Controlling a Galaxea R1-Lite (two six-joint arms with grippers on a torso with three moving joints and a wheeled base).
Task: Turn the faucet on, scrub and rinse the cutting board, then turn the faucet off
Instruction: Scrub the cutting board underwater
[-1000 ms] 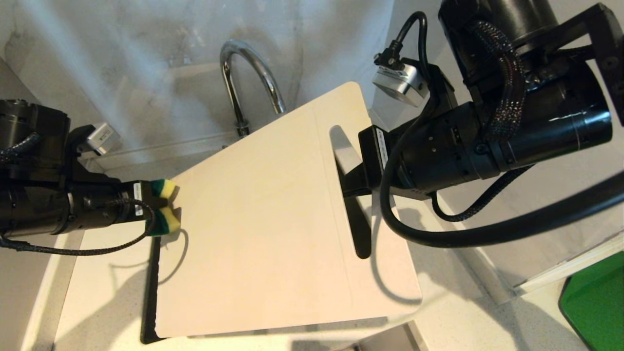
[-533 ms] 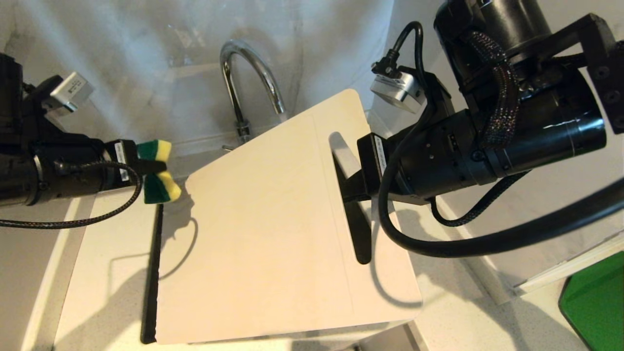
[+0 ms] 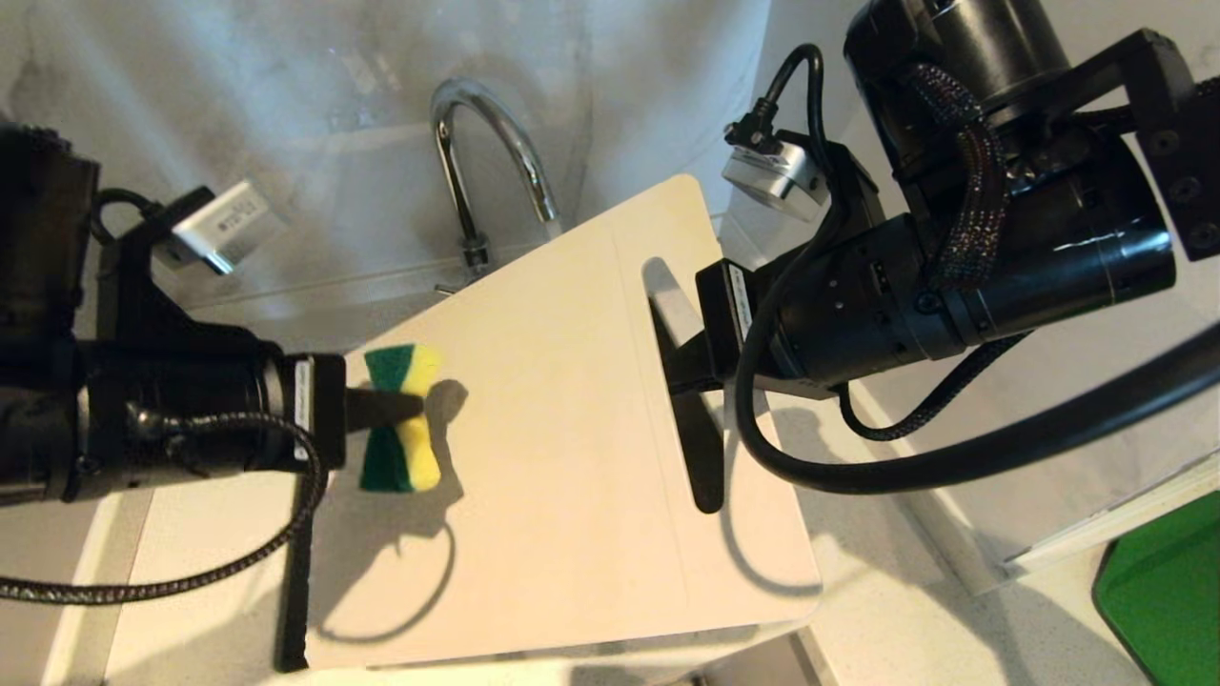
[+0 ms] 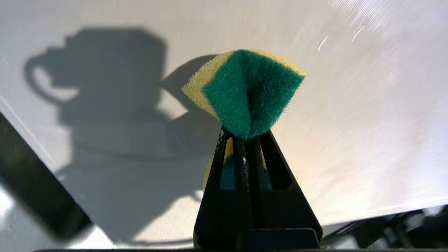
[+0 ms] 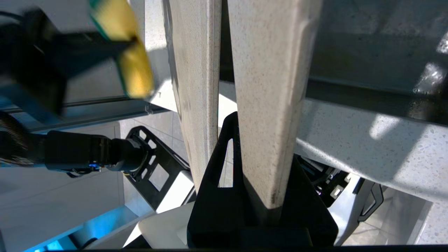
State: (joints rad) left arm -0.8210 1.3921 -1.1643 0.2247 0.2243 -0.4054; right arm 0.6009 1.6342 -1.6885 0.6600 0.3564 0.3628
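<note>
The cutting board, off-white with a long slot handle, is held tilted in front of the chrome faucet. My right gripper is shut on the strip of board beside the slot; up close that strip sits between the black fingers. My left gripper is shut on a green and yellow sponge, pinched at its middle, over the board's left part. In the left wrist view the sponge stands above the shut gripper against the board's face. I cannot tell whether water runs.
A white speckled counter surrounds the board, with a dark strip along the board's left edge. A green slab lies at the lower right. The right arm's cables hang beside the board.
My left gripper swung the sponge from the board's left edge up toward the back, then rightward and higher over the board's face. The right gripper and board stayed put.
</note>
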